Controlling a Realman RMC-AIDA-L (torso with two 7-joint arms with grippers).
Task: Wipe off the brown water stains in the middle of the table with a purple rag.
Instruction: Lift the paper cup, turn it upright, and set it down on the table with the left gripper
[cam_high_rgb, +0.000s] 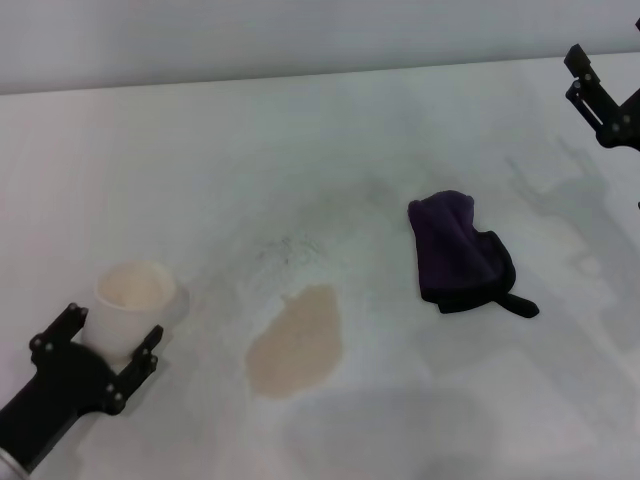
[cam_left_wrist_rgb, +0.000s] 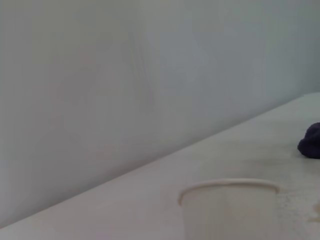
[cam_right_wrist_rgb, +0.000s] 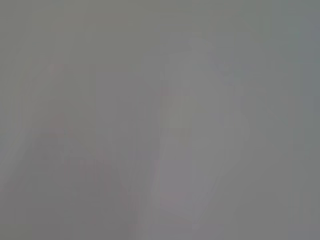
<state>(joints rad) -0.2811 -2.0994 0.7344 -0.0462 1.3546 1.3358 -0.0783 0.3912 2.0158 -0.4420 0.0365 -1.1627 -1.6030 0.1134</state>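
Left gripper (cam_high_rgb: 105, 350) jaws spread around the paper cup (cam_high_rgb: 135, 305) near the desk's (cam_high_rgb: 300, 130) front-left corner. Brown water stain lies mid-desk, purple rag (cam_high_rgb: 458, 253) apart. Right gripper (cam_high_rgb: 600, 95) hovers far right, jaws unclear.

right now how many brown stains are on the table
1. A single tan-brown patch lies on the white table, between the paper cup toward the robot's left and the purple rag toward its right. None looks hidden.

Setting: bare test bench, lab-like | Evidence: plain white table (cam_high_rgb: 420, 110), blank grey wall (cam_left_wrist_rgb: 125, 75) at far edge
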